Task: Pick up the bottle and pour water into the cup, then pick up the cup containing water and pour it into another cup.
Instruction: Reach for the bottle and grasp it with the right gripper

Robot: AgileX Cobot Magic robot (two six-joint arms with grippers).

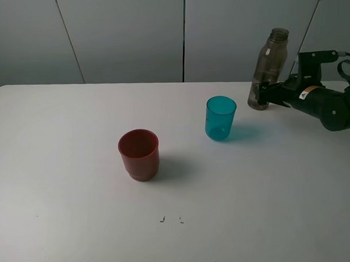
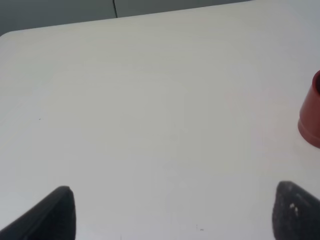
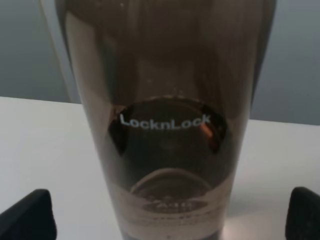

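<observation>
The smoky grey-brown bottle stands upright at the table's back right and fills the right wrist view. My right gripper is open around its lower part, one finger on each side with a gap to the wall. The teal cup stands left of the bottle and nearer the front. The dark red cup stands mid-table and shows in the left wrist view. My left gripper is open over bare table, with nothing between its fingers. It is out of the exterior view.
The white table spreads out bare to the left and front of the cups. A grey panelled wall runs along its far edge, close behind the bottle. Two small dark marks sit near the front.
</observation>
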